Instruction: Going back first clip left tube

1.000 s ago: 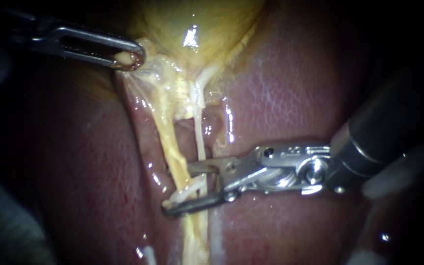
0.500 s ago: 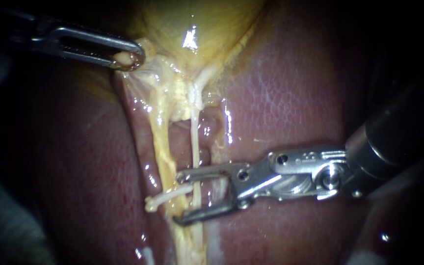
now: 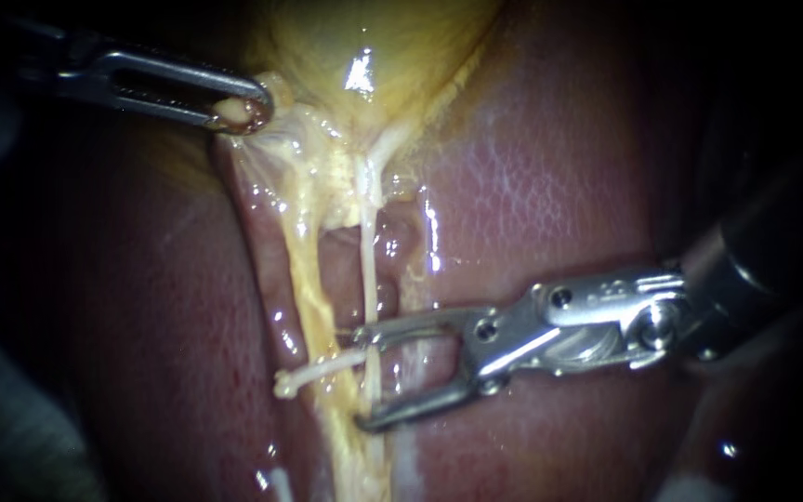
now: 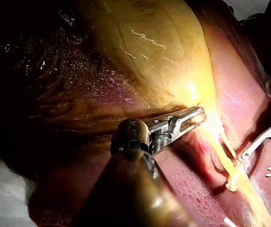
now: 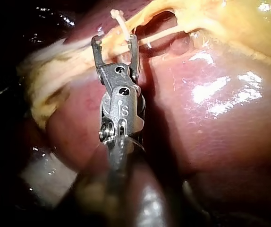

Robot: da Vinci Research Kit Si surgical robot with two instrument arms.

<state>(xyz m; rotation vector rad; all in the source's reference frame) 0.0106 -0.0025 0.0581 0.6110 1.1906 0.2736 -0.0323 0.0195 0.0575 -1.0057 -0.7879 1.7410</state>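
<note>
A white clip (image 3: 316, 370) sits across the yellowish left tube (image 3: 304, 270), low on its length. My right instrument (image 3: 362, 379) comes in from the right with its jaws open just to the right of the clip. The thin pale right tube (image 3: 366, 260) still crosses the gap near the jaw tips. At the upper left, my left instrument (image 3: 242, 112) is shut on tissue at the neck of the yellow gallbladder (image 3: 374, 46) and holds it up. In the right wrist view the open right instrument (image 5: 114, 42) stands just short of the clip (image 5: 120, 24).
Glistening red-brown liver (image 3: 550, 186) lies on both sides of the tubes. A pale membrane (image 3: 262, 177) stretches from the left instrument's hold down to the left tube. The right instrument's dark shaft (image 3: 764, 251) fills the right side.
My right instrument has drawn back to the right, off the left tube, with its jaws open. The white clip stays on that tube. The left instrument has not moved.
</note>
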